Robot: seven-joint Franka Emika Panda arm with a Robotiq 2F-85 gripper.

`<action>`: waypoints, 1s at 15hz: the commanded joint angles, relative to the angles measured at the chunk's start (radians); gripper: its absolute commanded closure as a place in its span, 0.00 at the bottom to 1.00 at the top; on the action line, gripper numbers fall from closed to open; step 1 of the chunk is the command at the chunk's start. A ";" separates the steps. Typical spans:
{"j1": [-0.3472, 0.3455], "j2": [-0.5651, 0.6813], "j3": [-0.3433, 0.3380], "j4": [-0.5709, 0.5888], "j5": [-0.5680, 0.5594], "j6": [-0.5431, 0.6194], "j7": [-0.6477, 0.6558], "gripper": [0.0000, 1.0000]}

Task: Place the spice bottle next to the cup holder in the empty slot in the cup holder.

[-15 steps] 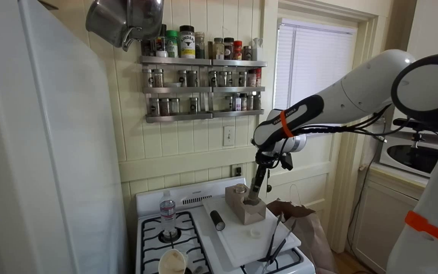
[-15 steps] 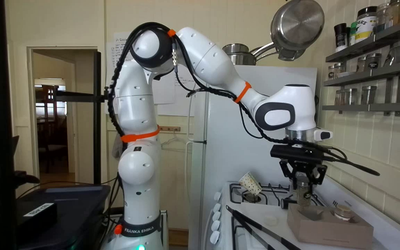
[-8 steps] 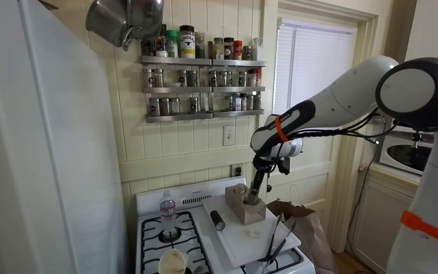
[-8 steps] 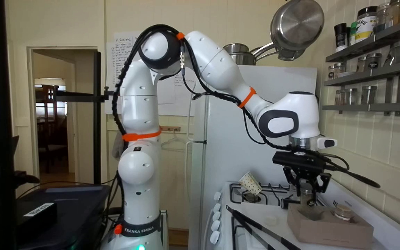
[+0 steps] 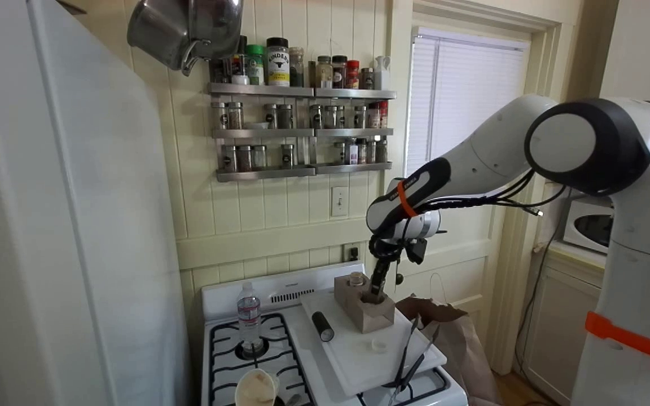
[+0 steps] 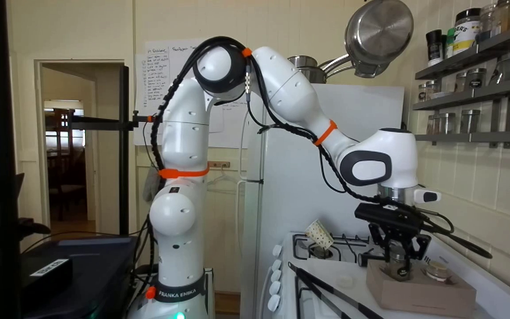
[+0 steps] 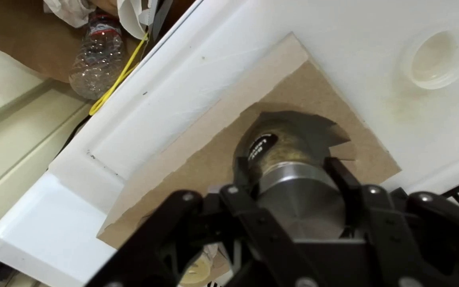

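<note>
The spice bottle has a brown-green filling, a black label and a metal lid. In the wrist view my gripper has its fingers on both sides of the bottle at the lid. The bottle also shows between the fingers in an exterior view. Its lower part is down inside the open slot of the cup holder, a tan cardboard block. The cup holder shows in an exterior view too. The bottle's base is hidden in the slot. The bottle leans slightly in the wrist view.
Another jar sits in the cup holder's other slot. The holder stands on a white board on the stove. A dark cylinder, a small clear cap and tongs lie nearby. A paper bag stands beside the stove.
My gripper has moved down with the bottle and slightly toward the wall. The bottle went from above the slot to partly inside it. The cup holder has not moved.
</note>
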 commanded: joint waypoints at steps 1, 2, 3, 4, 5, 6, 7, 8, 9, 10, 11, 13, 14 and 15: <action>-0.022 0.072 0.032 0.063 -0.013 -0.043 0.046 0.76; -0.025 0.083 0.038 0.071 -0.019 -0.050 0.055 0.76; -0.026 0.090 0.045 0.078 -0.024 -0.059 0.061 0.76; -0.027 0.095 0.050 0.082 -0.031 -0.062 0.072 0.76; -0.027 0.095 0.055 0.086 -0.043 -0.072 0.082 0.26; -0.026 0.092 0.057 0.088 -0.059 -0.079 0.097 0.24; -0.024 0.082 0.057 0.086 -0.086 -0.093 0.121 0.19; -0.022 0.069 0.056 0.084 -0.118 -0.101 0.147 0.12; -0.019 0.040 0.056 0.073 -0.151 -0.108 0.175 0.03; -0.016 0.011 0.058 0.061 -0.185 -0.114 0.195 0.00; -0.013 -0.031 0.061 0.039 -0.214 -0.112 0.209 0.00; -0.008 -0.114 0.070 -0.001 -0.256 -0.105 0.213 0.00; -0.005 -0.155 0.076 -0.018 -0.243 -0.110 0.177 0.00; 0.002 -0.195 0.080 -0.035 -0.212 -0.119 0.125 0.00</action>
